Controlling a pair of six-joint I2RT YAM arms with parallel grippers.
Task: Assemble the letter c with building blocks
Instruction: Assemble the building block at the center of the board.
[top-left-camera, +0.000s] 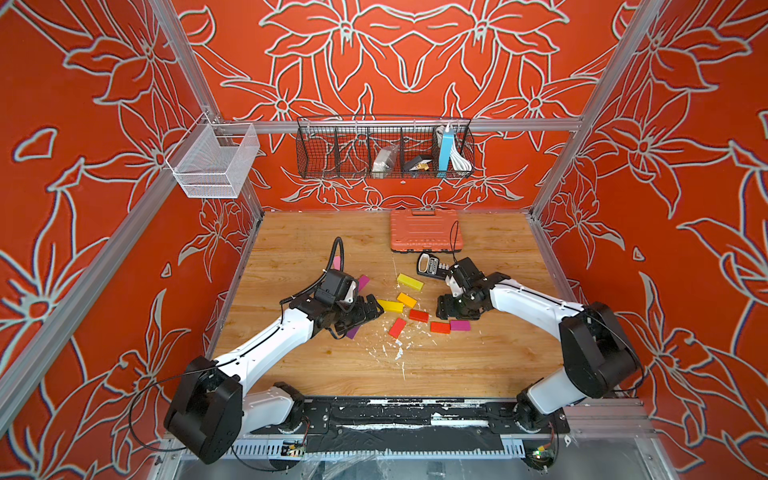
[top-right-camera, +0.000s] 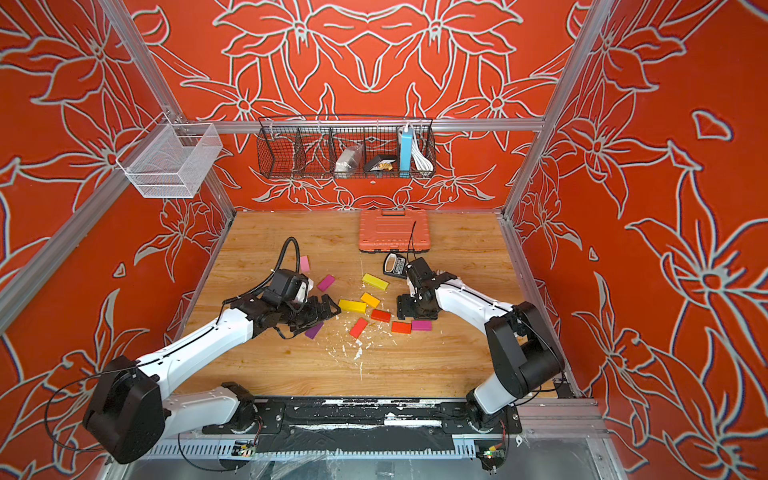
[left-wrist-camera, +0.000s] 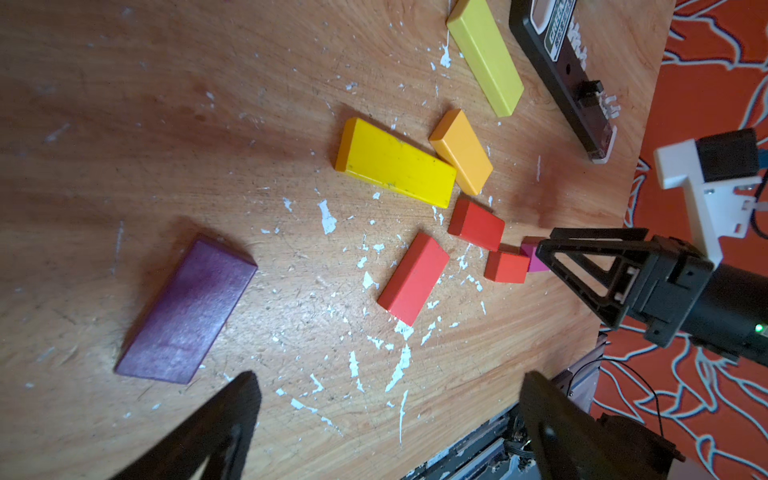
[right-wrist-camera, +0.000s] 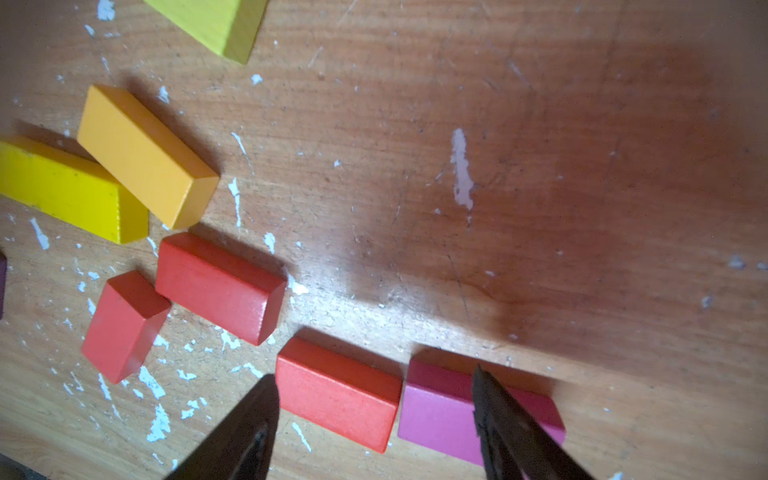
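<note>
Building blocks lie flat mid-table in both top views: a long yellow one (top-left-camera: 410, 281), a second yellow (top-left-camera: 390, 306), an orange (top-left-camera: 406, 299), two red (top-left-camera: 418, 316) (top-left-camera: 397, 327), a red-orange (top-left-camera: 440, 327) end to end with a magenta (top-left-camera: 460, 325). A purple block (left-wrist-camera: 187, 311) lies by my left gripper (left-wrist-camera: 392, 376), which is open over bare wood. My right gripper (right-wrist-camera: 374, 382) is open just above the red-orange block (right-wrist-camera: 336, 395). One finger stands by that block's end, the other over the magenta block (right-wrist-camera: 440, 415). Another magenta block (top-left-camera: 363, 282) and a pink one (top-left-camera: 336, 262) lie behind the left arm.
An orange ribbed case (top-left-camera: 424, 230) sits at the back of the table, with a black device (top-left-camera: 430, 265) in front of it near the right wrist. A black wire basket (top-left-camera: 384, 147) and a white mesh basket (top-left-camera: 214, 160) hang above. White flecks dot the wood.
</note>
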